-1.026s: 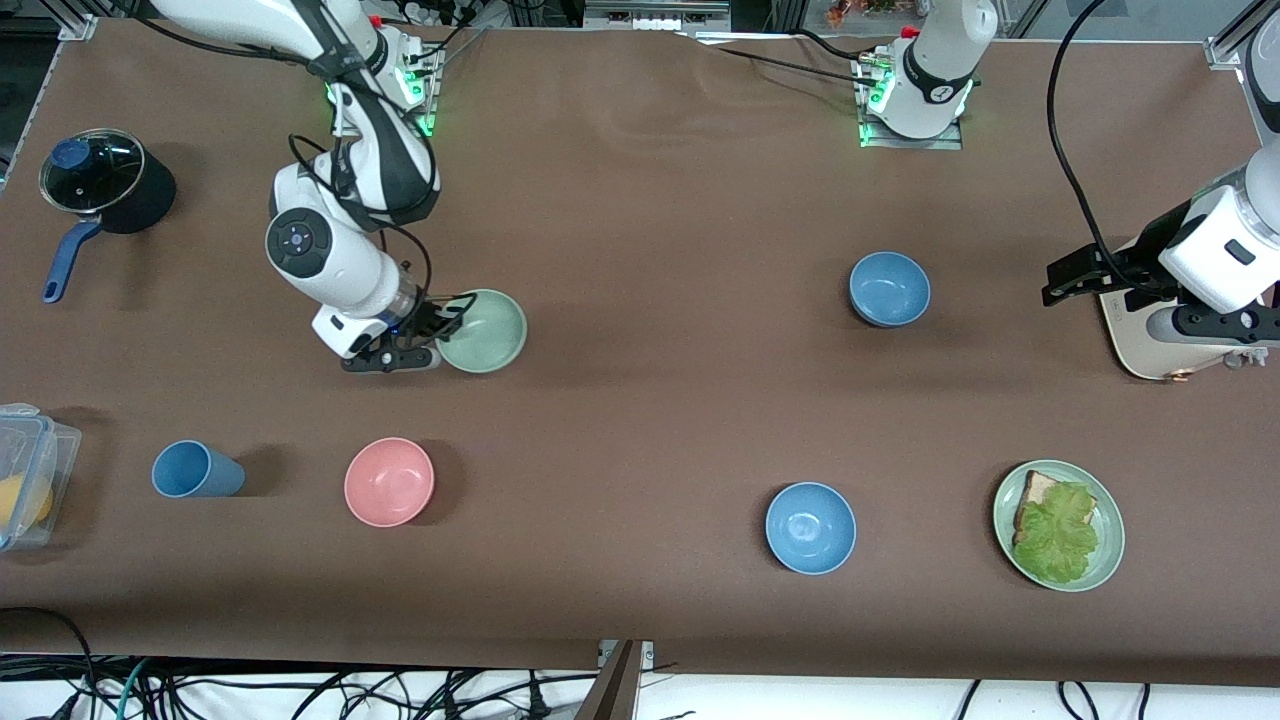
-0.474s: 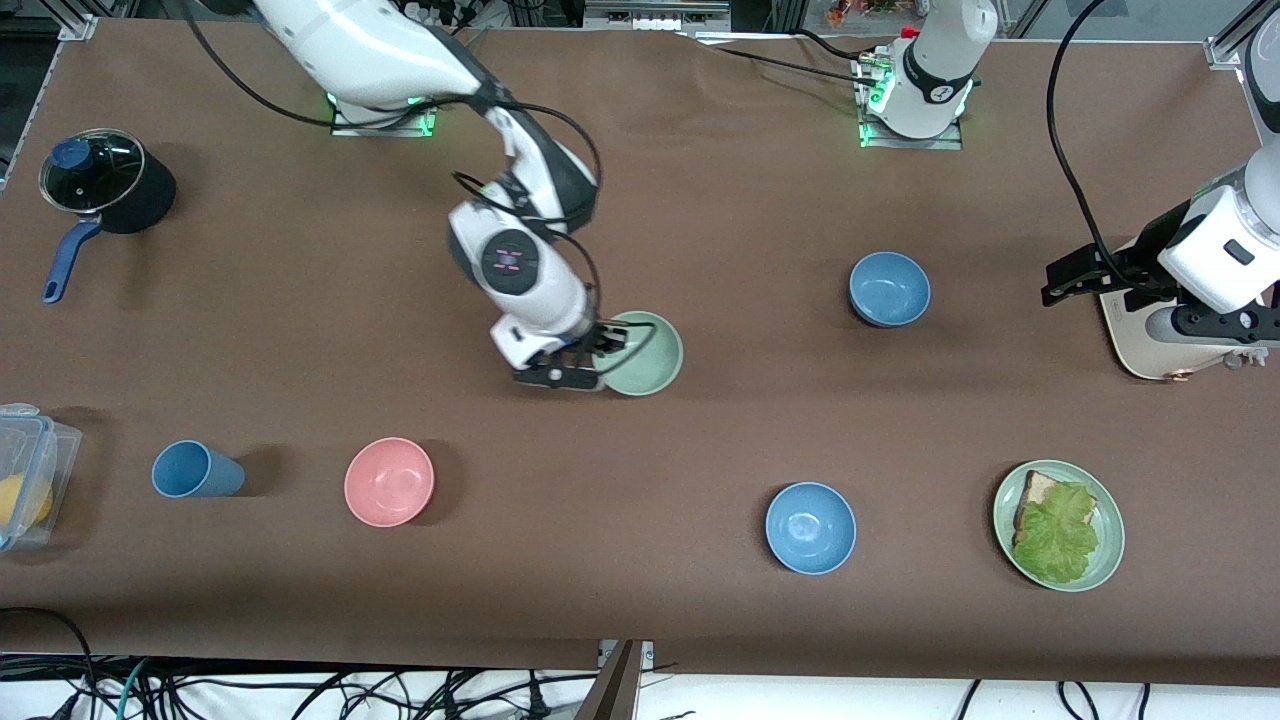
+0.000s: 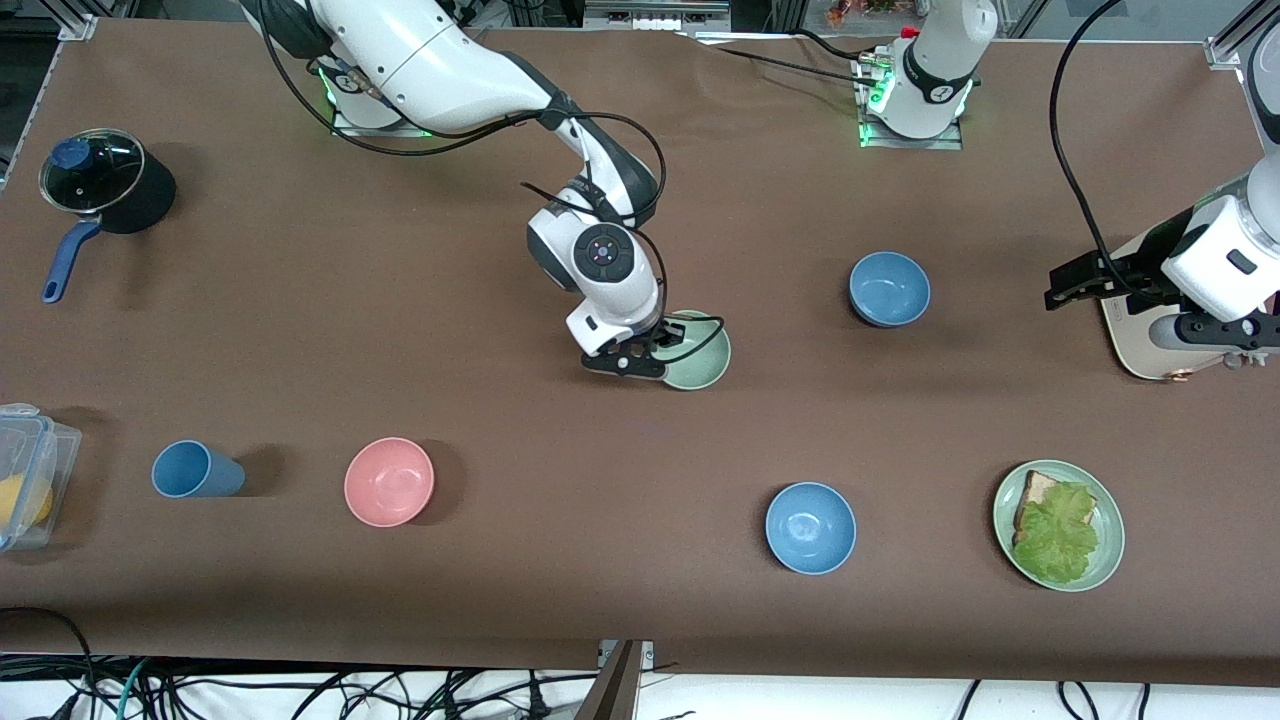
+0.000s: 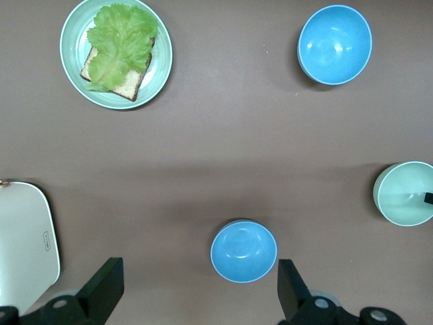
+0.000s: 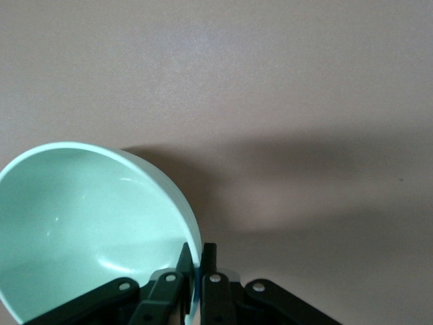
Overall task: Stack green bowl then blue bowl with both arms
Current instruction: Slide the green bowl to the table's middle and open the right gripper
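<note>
The pale green bowl (image 3: 700,358) (image 5: 81,223) is at the middle of the table. My right gripper (image 3: 668,348) (image 5: 196,261) is shut on its rim, one finger inside the bowl and one outside. I cannot tell whether the bowl rests on the cloth. The dusty blue bowl (image 3: 889,288) (image 4: 243,250) stands alone toward the left arm's end. My left gripper (image 3: 1062,288) (image 4: 197,274) waits in the air beside a white board, open and empty. The green bowl (image 4: 406,193) also shows at the edge of the left wrist view.
A brighter blue bowl (image 3: 810,527) and a green plate (image 3: 1110,515) with bread and lettuce sit nearer the front camera. A pink bowl (image 3: 389,481), blue cup (image 3: 195,470), clear box (image 3: 35,470) and lidded pot (image 3: 105,180) are toward the right arm's end. The white board (image 3: 1135,345) lies under the left hand.
My right arm has carried the green bowl from the right arm's end to the middle of the table, toward the dusty blue bowl. The left arm has barely moved.
</note>
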